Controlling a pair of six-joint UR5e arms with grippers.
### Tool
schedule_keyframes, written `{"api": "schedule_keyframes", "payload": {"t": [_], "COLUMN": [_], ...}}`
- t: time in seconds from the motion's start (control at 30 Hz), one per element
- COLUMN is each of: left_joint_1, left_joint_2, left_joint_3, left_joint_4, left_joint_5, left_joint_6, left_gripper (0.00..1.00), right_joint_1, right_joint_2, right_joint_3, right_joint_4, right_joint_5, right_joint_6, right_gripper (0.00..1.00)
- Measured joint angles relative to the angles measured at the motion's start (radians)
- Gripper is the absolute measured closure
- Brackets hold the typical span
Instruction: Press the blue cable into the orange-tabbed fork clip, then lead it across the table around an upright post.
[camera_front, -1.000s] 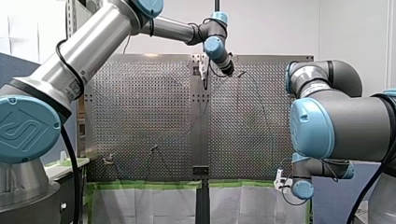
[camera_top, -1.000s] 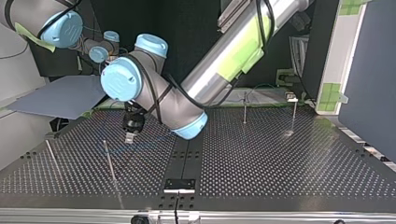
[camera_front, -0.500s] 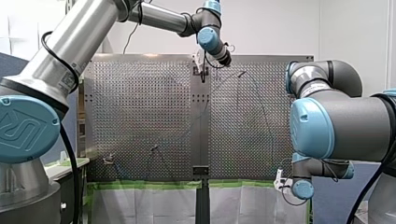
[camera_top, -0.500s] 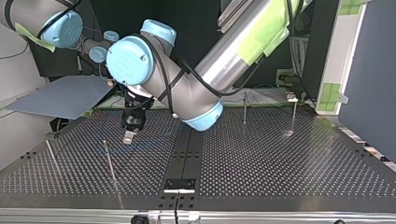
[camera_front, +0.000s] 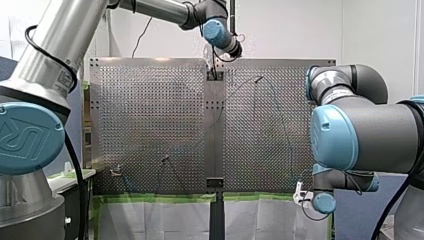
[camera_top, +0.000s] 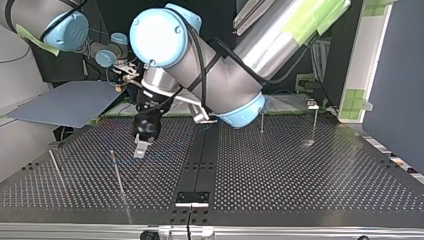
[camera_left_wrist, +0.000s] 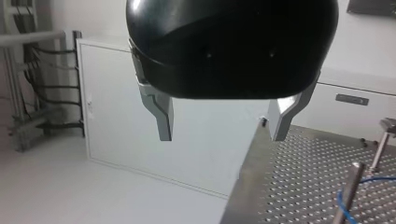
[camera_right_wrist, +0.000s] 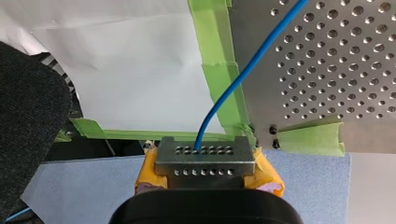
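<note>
My left gripper (camera_left_wrist: 222, 126) is open, its grey metal fingers (camera_left_wrist: 161, 116) wide apart with nothing between them. It hangs over the table's far end in the front view (camera_front: 212, 54) and beside a thin upright post (camera_top: 118, 172) in the top view (camera_top: 141, 149). The blue cable (camera_right_wrist: 233, 88) runs off the table corner into my right gripper (camera_right_wrist: 204, 156), whose yellow pads are shut on it. That gripper stays by the near right corner in the front view (camera_front: 299, 192). A faint blue cable (camera_front: 282, 125) line crosses the right half of the table. A small clip (camera_front: 116, 171) sits near the front left.
Further upright posts stand on the perforated table (camera_top: 310, 175): one (camera_top: 55, 167) at the top view's left, two (camera_top: 262, 115) (camera_top: 314, 122) at its back right. Green tape (camera_right_wrist: 219, 70) lines the table edge. In the left wrist view a post (camera_left_wrist: 348, 196) stands ahead, with a cable loop beside it.
My left arm has risen and swung toward the table's far edge in the front view, its gripper still open. The right arm has not moved.
</note>
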Motion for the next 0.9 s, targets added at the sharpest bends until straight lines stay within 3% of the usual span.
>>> {"api": "schedule_keyframes", "payload": {"t": [0.27, 0.73, 0.9], "left_joint_1": [0.002, 0.005, 0.001], "left_joint_2": [0.078, 0.213, 0.203], "left_joint_3": [-0.078, -0.214, -0.268], "left_joint_4": [0.078, 0.214, 0.268], "left_joint_5": [0.001, 0.001, -0.003], "left_joint_6": [0.031, -0.069, -0.069], "left_gripper": [0.00, 0.00, 0.00], "right_joint_1": [0.001, 0.009, 0.010], "right_joint_2": [0.000, 0.000, 0.001], "right_joint_3": [0.000, 0.000, 0.000], "right_joint_4": [0.008, 0.013, 0.013], "right_joint_5": [0.000, 0.000, 0.000], "right_joint_6": [-0.001, -0.004, -0.005], "right_gripper": [1.00, 1.00, 1.00]}}
